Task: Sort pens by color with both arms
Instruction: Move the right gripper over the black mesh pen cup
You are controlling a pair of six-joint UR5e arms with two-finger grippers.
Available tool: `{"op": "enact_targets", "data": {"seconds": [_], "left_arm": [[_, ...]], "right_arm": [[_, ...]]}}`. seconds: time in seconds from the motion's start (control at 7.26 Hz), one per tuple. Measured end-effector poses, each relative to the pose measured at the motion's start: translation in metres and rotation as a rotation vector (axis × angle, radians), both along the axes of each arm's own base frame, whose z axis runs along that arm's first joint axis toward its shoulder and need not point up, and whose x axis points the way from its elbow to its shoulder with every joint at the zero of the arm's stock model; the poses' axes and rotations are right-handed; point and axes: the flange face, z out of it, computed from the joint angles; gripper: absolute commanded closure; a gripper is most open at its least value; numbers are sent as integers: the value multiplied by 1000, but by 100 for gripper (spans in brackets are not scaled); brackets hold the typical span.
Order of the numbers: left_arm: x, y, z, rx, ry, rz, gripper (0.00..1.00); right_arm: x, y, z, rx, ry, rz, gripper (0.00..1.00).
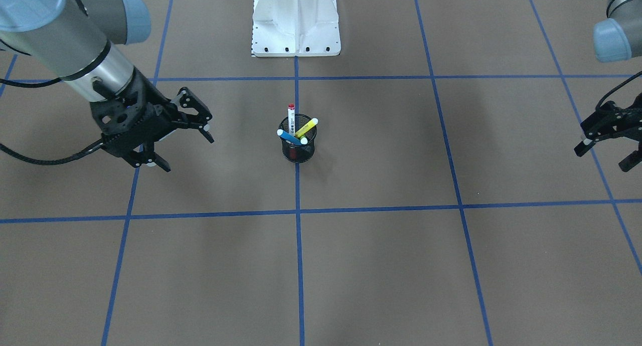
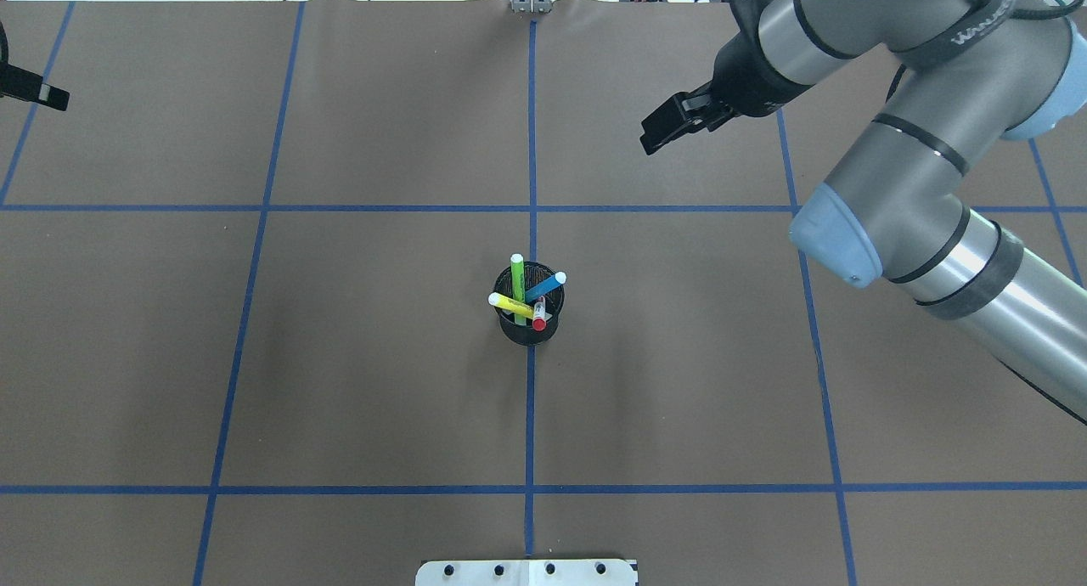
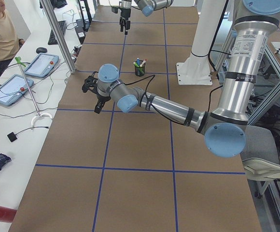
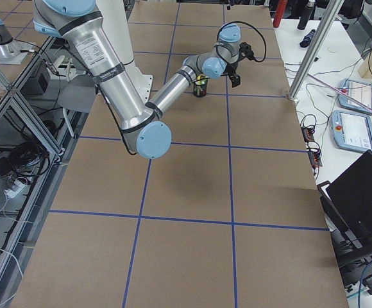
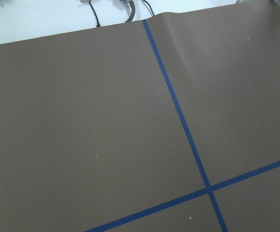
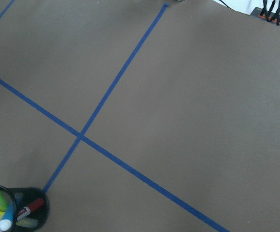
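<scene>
Though half-hidden (in cup (image 2: 527,336)), pens (image 2: 517,280)

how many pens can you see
4, all in the cup on the centre line: green pen, blue pen, yellow pen and red-capped white pen, fanned out against its rim. A short one deep inside could be hidden.
</scene>
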Motion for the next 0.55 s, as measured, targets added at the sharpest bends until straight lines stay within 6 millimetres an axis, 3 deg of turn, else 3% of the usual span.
{"op": "enact_targets", "data": {"seconds": [0.55], "left_arm": [[5,-2,-1,-4,1,3,0]], "right_arm": [[-78,35,-45,-168,145,-110,9]]}}
